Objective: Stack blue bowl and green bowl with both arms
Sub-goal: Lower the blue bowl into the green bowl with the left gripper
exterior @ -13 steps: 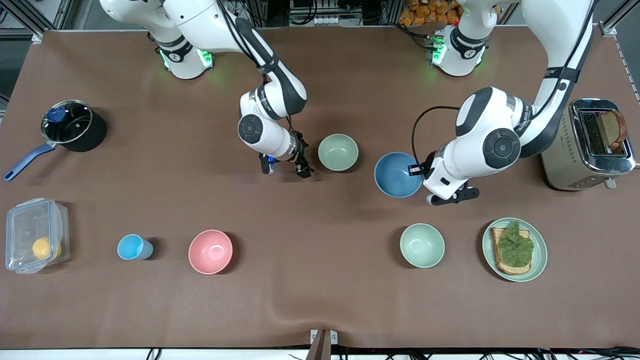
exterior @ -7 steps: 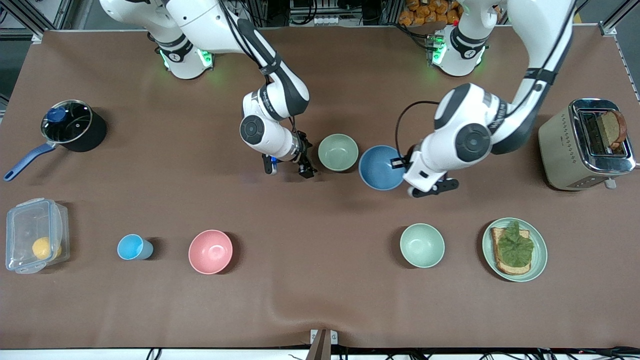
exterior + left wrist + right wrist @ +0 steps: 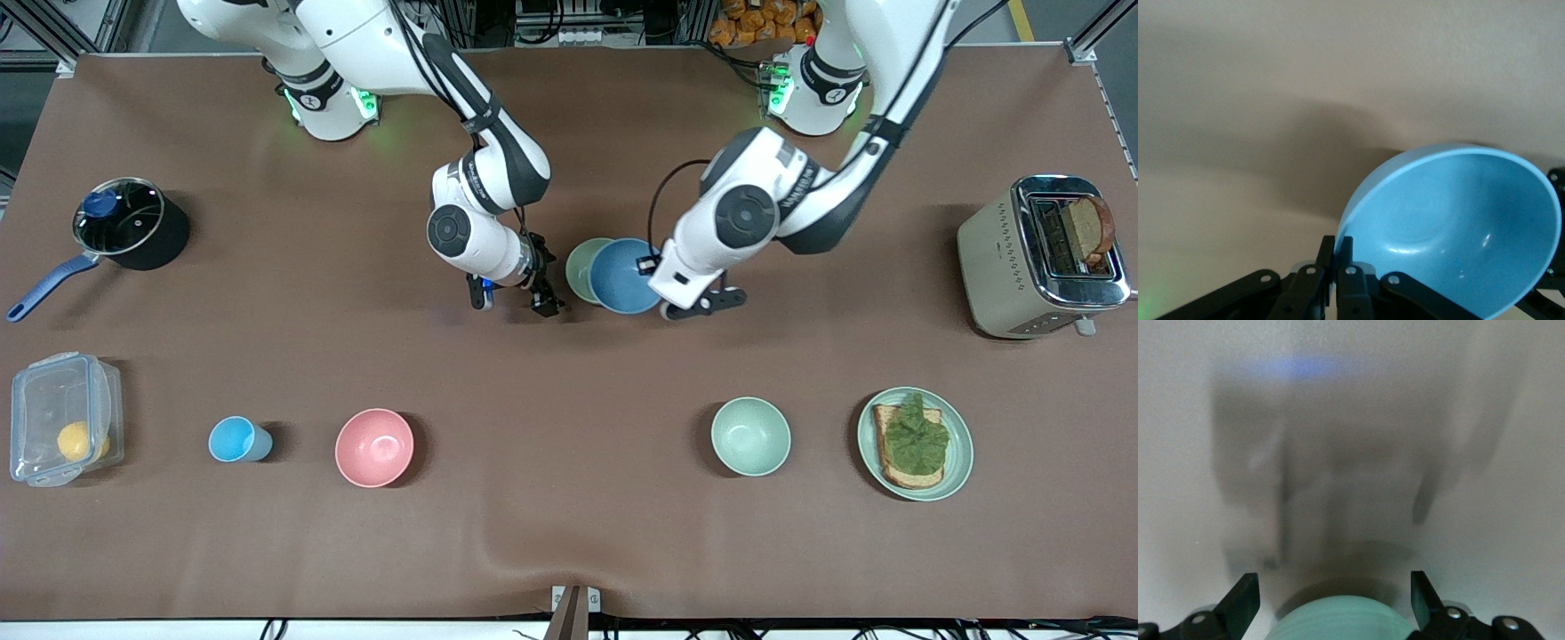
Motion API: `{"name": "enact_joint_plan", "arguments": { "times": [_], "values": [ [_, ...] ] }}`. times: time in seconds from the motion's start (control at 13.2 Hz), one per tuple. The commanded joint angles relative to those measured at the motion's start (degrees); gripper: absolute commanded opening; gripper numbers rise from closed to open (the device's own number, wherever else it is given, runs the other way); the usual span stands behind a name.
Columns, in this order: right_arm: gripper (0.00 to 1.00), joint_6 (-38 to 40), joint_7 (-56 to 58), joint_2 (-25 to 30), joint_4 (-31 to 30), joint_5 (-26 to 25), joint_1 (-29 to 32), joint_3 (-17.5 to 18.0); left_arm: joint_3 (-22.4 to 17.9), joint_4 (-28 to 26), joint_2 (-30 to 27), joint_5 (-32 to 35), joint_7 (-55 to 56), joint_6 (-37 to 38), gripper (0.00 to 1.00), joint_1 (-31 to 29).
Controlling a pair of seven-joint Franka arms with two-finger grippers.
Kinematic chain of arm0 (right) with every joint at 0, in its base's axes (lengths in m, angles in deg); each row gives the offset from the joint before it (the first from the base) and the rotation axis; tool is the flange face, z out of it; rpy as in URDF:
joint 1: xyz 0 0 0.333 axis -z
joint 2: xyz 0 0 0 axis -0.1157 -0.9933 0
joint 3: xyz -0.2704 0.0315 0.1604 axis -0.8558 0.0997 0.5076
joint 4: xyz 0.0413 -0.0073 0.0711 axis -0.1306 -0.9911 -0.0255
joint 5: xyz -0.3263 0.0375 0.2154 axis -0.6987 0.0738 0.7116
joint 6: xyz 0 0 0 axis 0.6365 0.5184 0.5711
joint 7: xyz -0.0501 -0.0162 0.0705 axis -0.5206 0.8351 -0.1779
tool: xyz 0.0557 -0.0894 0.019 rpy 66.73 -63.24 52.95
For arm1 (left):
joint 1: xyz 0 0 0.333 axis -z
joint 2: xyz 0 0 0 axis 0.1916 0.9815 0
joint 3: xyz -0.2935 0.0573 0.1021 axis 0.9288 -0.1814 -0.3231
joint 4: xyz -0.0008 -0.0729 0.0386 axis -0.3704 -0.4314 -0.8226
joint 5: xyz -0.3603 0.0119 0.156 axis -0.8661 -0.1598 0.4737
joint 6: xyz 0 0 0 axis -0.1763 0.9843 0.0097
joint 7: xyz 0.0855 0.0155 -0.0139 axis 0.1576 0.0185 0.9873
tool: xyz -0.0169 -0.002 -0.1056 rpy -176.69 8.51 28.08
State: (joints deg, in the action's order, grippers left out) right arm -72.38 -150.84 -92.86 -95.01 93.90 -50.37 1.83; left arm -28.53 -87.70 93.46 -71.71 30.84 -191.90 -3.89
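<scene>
The blue bowl (image 3: pixel 625 276) hangs tilted from my left gripper (image 3: pixel 655 268), which is shut on its rim. It overlaps the green bowl (image 3: pixel 578 267), which stands on the table and shows only as a crescent. In the left wrist view the left gripper (image 3: pixel 1337 250) pinches the blue bowl's (image 3: pixel 1458 227) rim. My right gripper (image 3: pixel 511 302) is open and empty, low beside the green bowl toward the right arm's end of the table. In the right wrist view the right gripper (image 3: pixel 1331 593) is spread wide with the green bowl (image 3: pixel 1345 623) between its fingers, apart from both.
Nearer the front camera stand a pink bowl (image 3: pixel 374 447), a light-blue cup (image 3: pixel 236 439), a pale mint bowl (image 3: pixel 750 436) and a green plate (image 3: pixel 958 462) with toast. A toaster (image 3: pixel 1005 258), a lidded pot (image 3: pixel 124 222) and a clear container (image 3: pixel 62 418) stand at the table's ends.
My left arm has carried the blue bowl toward the right arm's end, from apart from the green bowl to partly over it. The right gripper has hardly moved.
</scene>
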Motion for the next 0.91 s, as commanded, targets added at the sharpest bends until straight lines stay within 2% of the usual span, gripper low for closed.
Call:
{"name": "enact_joint_plan", "arguments": {
  "times": [0.0,0.15,0.84],
  "values": [
    [1.0,-0.6,-0.7,-0.7,1.1,1.3,-0.4,0.0,-0.2,-3.5,-0.8,-0.9,1.1,-3.7,0.0,1.0],
    [1.0,-0.6,-0.7,-0.7,1.0,1.2,-0.4,0.0,-0.1,-5.8,-0.8,-0.7,1.1,-6.3,0.0,1.4],
    [1.0,-0.3,-0.6,-0.6,1.0,1.1,-0.4,0.0,-0.3,-5.9,2.6,-0.3,1.1,-10.8,0.0,4.2]
  ]
}}
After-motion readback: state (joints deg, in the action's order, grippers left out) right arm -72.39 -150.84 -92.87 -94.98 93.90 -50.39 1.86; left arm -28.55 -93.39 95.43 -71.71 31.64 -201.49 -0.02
